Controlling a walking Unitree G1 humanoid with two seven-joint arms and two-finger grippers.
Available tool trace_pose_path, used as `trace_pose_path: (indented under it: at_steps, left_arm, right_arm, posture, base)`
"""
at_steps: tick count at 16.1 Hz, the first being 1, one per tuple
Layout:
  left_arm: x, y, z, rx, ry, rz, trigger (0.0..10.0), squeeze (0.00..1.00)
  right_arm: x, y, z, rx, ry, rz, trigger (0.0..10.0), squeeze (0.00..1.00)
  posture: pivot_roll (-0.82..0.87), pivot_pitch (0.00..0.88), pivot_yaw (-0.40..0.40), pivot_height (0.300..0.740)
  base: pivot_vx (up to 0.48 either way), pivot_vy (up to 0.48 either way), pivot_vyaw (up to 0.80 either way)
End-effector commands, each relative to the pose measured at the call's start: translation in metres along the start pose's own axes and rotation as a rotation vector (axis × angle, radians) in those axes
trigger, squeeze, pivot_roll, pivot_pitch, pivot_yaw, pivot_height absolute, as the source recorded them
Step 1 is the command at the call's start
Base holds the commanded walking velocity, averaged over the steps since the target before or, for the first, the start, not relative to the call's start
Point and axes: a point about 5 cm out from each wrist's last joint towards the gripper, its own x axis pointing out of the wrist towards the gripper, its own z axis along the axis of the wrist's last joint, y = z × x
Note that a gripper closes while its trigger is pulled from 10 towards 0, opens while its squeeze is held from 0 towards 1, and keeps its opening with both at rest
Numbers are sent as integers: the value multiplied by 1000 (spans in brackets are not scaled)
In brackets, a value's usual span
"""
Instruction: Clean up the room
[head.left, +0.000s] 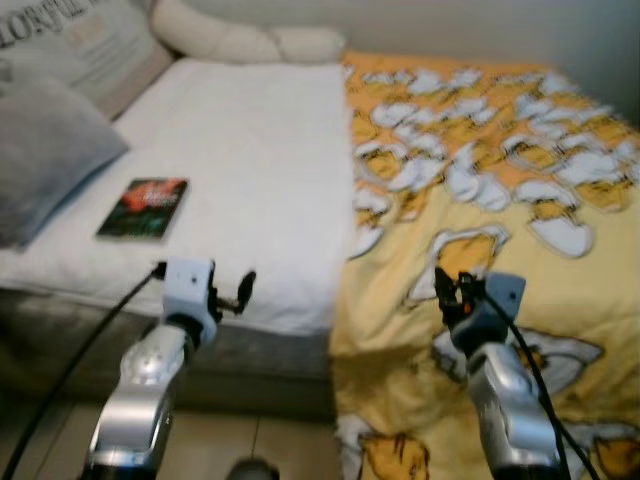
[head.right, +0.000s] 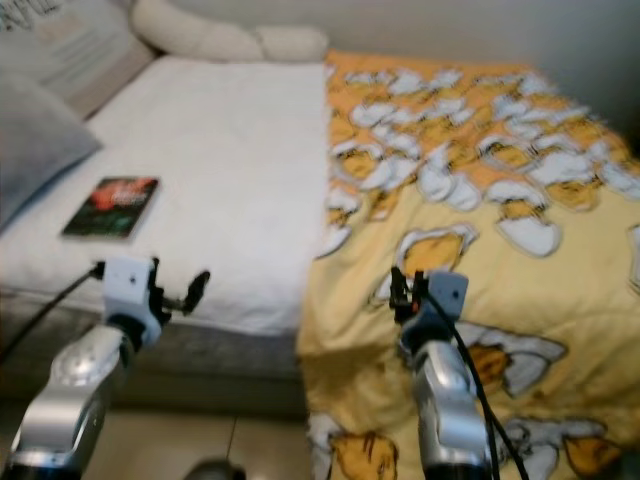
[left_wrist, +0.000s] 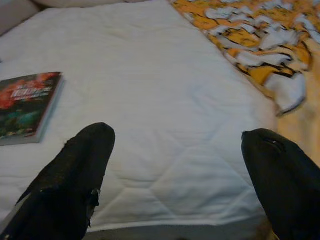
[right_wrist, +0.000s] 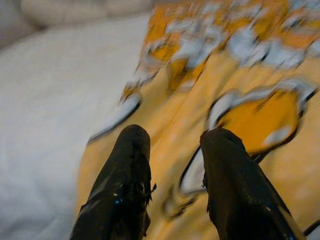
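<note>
A dark book (head.left: 144, 207) with a red and green cover lies flat on the white mattress (head.left: 250, 170), near its left front corner; the same book (left_wrist: 27, 105) shows in the left wrist view. A yellow duck-print blanket (head.left: 500, 200) covers the bed's right half and hangs over the front edge. My left gripper (head.left: 232, 292) is open, held in front of the mattress edge, to the right of the book and apart from it. My right gripper (head.left: 450, 290) hovers over the blanket's front part, its fingers (right_wrist: 131, 165) a little apart with nothing between them.
A grey pillow (head.left: 45, 150) and a printed cushion (head.left: 95, 45) sit at the left of the bed. A cream bolster (head.left: 240, 40) lies along the headboard end. The grey bed base (head.left: 250, 365) and tiled floor (head.left: 260, 445) are below my arms.
</note>
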Motion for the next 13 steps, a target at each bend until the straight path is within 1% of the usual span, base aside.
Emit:
trace_pose_path:
  at_steps: [1, 6, 13]
  left_arm:
    - [3, -1, 9, 15, -32, -12, 10000, 0]
    - [0, 0, 9, 34, -41, -11, 10000, 0]
    - [-3, 1, 7, 36, -30, -7, 10000, 0]
  right_arm:
    - [1, 0, 3, 2, -7, 1, 10000, 0]
    - [1, 1, 0, -3, 8, -3, 10000, 0]
    - [0, 3, -4, -11, 29, 9, 10000, 0]
  posture:
    - [27, 0, -9, 740]
    - [31, 0, -10, 740]
    - [40, 0, -19, 740]
  base:
    - [0, 0, 0]
    - [0, 0, 0]
    - [0, -480, 0]
